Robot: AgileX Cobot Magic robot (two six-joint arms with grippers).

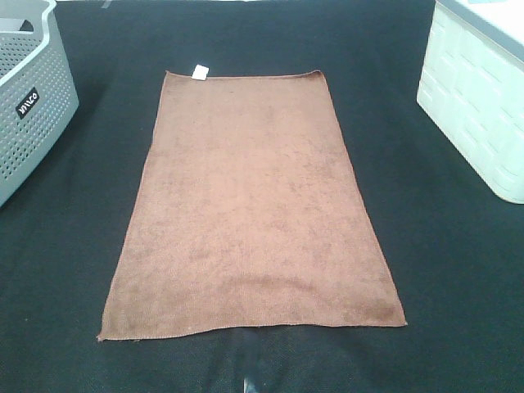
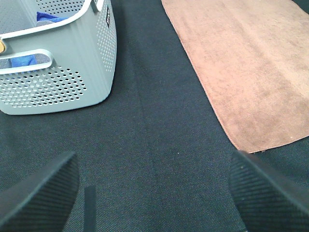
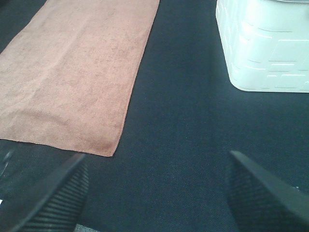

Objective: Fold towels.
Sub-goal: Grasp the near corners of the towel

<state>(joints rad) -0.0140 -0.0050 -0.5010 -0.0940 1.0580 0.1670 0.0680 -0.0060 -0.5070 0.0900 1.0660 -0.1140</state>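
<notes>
One brown towel (image 1: 250, 205) lies spread flat and unfolded in the middle of the exterior high frame, its long sides running from the lower edge up toward the top, with a small white tag (image 1: 199, 72) at the far short hem, near that hem's left corner. It rests on the table (image 1: 458, 270), which is covered in dark woven cloth. The left tool (image 2: 153, 174) hovers over bare table beside the towel's near left corner, its two dark ribbed fingers (image 2: 41, 193) spread wide apart and holding nothing. The right tool (image 3: 158, 169) hangs likewise beside the near right corner, its fingers (image 3: 263, 193) also wide apart and empty. Neither tool touches the towel. A grey perforated basket (image 1: 29, 98) with a black label stands at the upper left of the exterior high frame, well apart from the towel; the left wrist view shows blue cloth (image 2: 48, 18) inside it. A white bin (image 1: 479, 106) with a moulded block pattern stands at the upper right, also clear of the towel.
</notes>
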